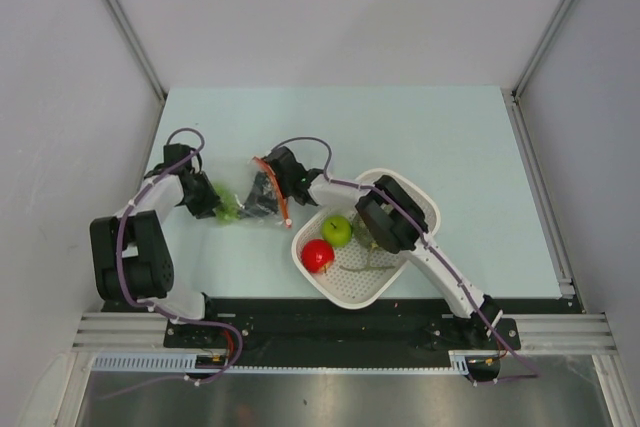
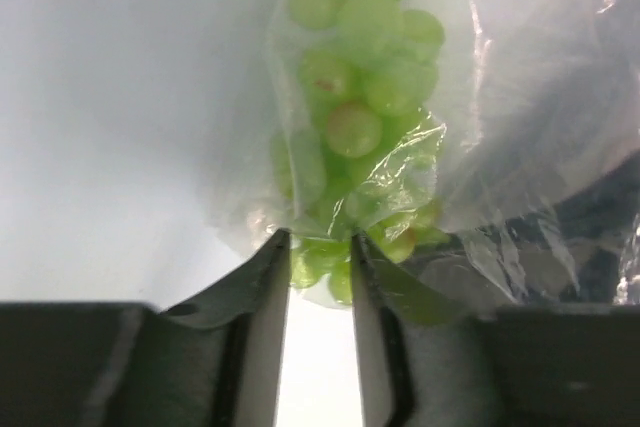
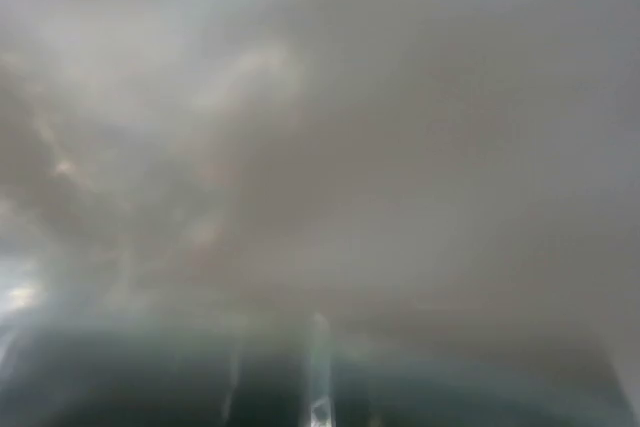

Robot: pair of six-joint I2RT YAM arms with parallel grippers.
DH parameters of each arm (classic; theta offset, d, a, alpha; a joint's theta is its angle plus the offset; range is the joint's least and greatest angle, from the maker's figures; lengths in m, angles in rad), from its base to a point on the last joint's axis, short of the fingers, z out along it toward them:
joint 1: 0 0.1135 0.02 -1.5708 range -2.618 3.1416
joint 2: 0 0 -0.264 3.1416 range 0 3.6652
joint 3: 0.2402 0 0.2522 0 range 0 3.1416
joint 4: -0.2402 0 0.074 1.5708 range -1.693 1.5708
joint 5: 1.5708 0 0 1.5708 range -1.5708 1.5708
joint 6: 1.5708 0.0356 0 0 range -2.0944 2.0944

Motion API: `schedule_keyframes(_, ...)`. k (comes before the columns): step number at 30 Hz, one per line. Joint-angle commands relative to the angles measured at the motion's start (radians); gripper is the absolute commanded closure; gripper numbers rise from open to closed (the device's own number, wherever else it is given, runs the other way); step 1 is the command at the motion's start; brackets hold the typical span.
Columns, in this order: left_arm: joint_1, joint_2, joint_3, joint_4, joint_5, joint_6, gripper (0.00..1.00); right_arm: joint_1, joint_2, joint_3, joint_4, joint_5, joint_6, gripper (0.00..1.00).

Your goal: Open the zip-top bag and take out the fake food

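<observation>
On the table: a white perforated basket sits right of centre, in front of the right arm.
Zip-top bag: lies just left of the basket, spanning both grippers; its long axis runs left to right, closed bottom toward the left arm and mouth toward the right.
Left gripper: fingers nearly together, pinching the bag's bottom film with grapes bulging beside them.
Right gripper: at the mouth end. Its own camera is fogged by plastic, so I cannot tell whether it grips.
Fruit in the basket: green apple and red fruit.
Fruit inside the bag: green grape bunch, crowded toward the left gripper.
Zip strip: orange-red, at the bag's right end, so the right arm looks nearer for reaching in.
</observation>
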Motion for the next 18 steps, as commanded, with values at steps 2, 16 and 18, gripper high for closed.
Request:
schedule_keyframes(2,0.042,-0.020,-0.018,-0.031,-0.036,-0.029,0.75,-0.025,-0.175,-0.008,-0.136,0.079,-0.091,0.97)
schedule_keyframes(16,0.075,-0.072,-0.046,-0.021,-0.046,-0.066,0.94,-0.004,-0.182,-0.001,-0.148,0.069,-0.069,1.00)
schedule_keyframes(18,0.094,-0.094,-0.032,-0.022,-0.043,-0.037,0.83,-0.002,-0.195,-0.012,-0.185,0.076,-0.106,1.00)
